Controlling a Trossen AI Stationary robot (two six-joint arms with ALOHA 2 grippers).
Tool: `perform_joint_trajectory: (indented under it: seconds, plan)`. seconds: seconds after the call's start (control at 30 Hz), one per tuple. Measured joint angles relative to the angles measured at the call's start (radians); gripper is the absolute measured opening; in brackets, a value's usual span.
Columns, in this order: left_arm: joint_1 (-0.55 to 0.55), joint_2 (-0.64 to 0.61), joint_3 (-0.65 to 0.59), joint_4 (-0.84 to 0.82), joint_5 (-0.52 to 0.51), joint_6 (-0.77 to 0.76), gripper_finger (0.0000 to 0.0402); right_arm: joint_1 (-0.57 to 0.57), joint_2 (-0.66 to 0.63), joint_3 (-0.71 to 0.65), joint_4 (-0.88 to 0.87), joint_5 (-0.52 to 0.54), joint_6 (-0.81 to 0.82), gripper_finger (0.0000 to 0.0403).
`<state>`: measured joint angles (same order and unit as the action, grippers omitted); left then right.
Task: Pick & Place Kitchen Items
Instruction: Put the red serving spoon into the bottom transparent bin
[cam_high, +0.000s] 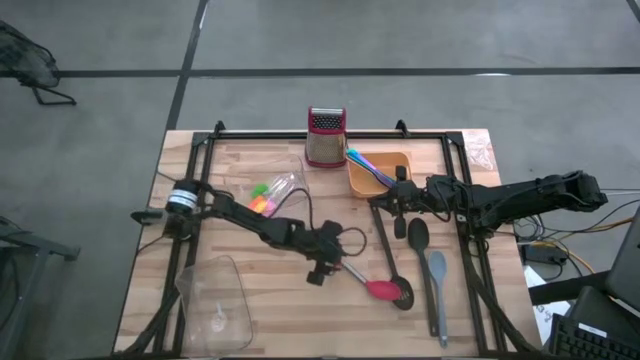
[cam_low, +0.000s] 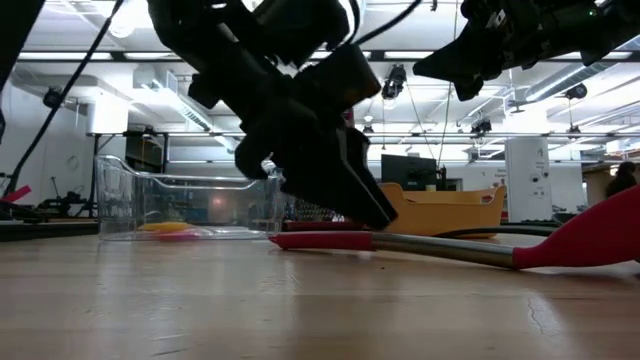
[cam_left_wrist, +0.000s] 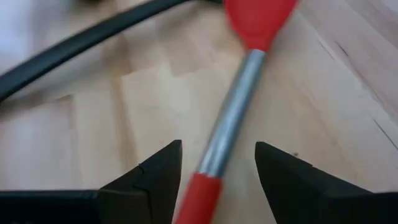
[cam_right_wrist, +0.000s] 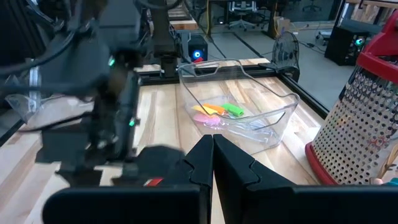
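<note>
A red spatula (cam_high: 378, 288) with a silver shaft (cam_left_wrist: 233, 118) and a red grip lies flat on the wooden table, near the middle front. My left gripper (cam_high: 337, 266) is open and low over it. Its two fingers (cam_left_wrist: 158, 177) stand on either side of the shaft where it meets the red grip (cam_low: 320, 240), with a gap on each side. My right gripper (cam_high: 392, 196) is shut and empty, held above the table beside the orange tray (cam_high: 392, 160). It shows at the top of the low view (cam_low: 470, 75).
A black spoon (cam_high: 418, 236), a grey spoon (cam_high: 437, 290) and a long black utensil (cam_high: 385, 245) lie right of the spatula. A clear tub (cam_right_wrist: 249, 121) holds orange, green and pink pieces (cam_high: 262, 196). A second clear tub (cam_high: 215, 300) sits near left. The grater (cam_high: 325, 135) stands at the far edge.
</note>
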<state>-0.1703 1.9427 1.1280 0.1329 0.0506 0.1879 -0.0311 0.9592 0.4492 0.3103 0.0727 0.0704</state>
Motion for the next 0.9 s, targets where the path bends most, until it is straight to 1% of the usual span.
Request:
perform_joint_trajectory:
  seconds: [0.2, 0.37, 0.47, 0.6, 0.67, 0.7, 0.9]
  plan:
    - [-0.02, 0.078, 0.051, -0.002, -0.001, 0.023, 0.0208, 0.0, 0.0, 0.0, 0.0, 0.0, 0.0, 0.0008]
    - [-0.015, 0.11, 0.07, -0.019, 0.005, 0.02, 0.0201, 0.0, 0.0, 0.0, 0.0, 0.0, 0.0, 0.0008]
    - [-0.015, 0.116, 0.076, -0.039, 0.012, 0.018, 0.0174, 0.0, 0.0, 0.0, 0.0, 0.0, 0.0, 0.0008]
    - [-0.016, 0.105, 0.074, -0.053, 0.01, 0.042, 0.0105, 0.0, 0.0, 0.0, 0.0, 0.0, 0.0, 0.0008]
    - [-0.016, 0.095, 0.072, -0.059, 0.011, 0.077, 0.007, 0.0, 0.0, 0.0, 0.0, 0.0, 0.0, 0.0008]
    - [-0.016, 0.088, 0.071, -0.064, 0.005, 0.09, 0.0062, 0.0, 0.0, 0.0, 0.0, 0.0, 0.0, 0.0008]
    - [-0.019, 0.061, 0.07, -0.122, -0.007, 0.102, 0.0061, 0.0, 0.0, 0.0, -0.001, 0.0, 0.0, 0.0008]
